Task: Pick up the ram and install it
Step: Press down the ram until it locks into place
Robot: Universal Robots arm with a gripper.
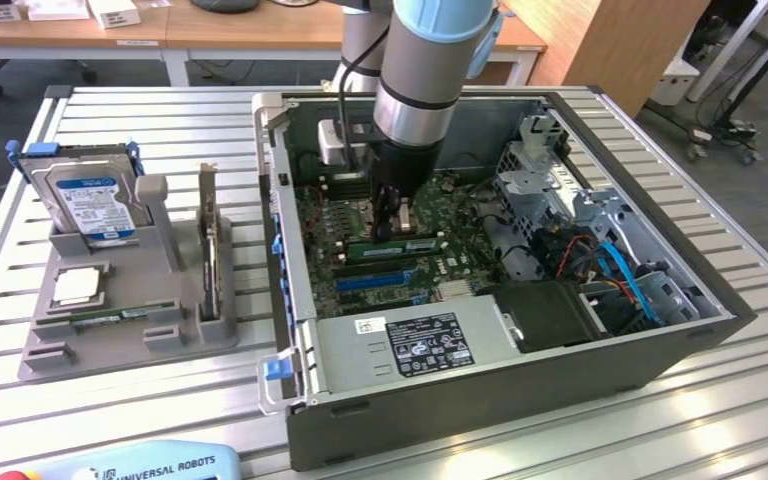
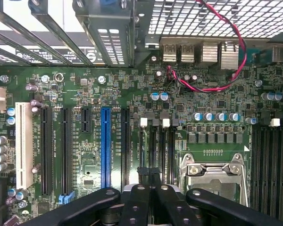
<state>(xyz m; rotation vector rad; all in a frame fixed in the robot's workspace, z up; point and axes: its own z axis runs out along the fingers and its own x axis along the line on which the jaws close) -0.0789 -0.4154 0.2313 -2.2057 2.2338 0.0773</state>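
The ram point(image 1: 112, 317) is a thin green stick lying flat in the grey fixture on the exterior view's left, far from my gripper. My gripper point(image 1: 391, 228) hangs inside the open computer case point(image 1: 491, 395), low over the motherboard point(image 1: 357, 215). A second green memory stick point(image 1: 408, 244) stands on edge in the board right below the fingertips. In the wrist view my gripper point(image 2: 150, 175) is shut, black fingers point(image 2: 134, 202) pressed together with nothing visible between them. It hovers over dark memory slots point(image 2: 153, 150) with white latches, beside the processor socket point(image 2: 212, 174).
The grey fixture point(image 1: 51, 350) also holds a blue-labelled hard drive point(image 1: 91, 200), an upright expansion card point(image 1: 207, 250) and a processor chip point(image 1: 77, 286). Inside the case are the power supply point(image 1: 418, 345), a drive cage point(image 1: 544, 175) and blue cables point(image 1: 624, 280). Red and black wires point(image 2: 226, 56) loop above the board.
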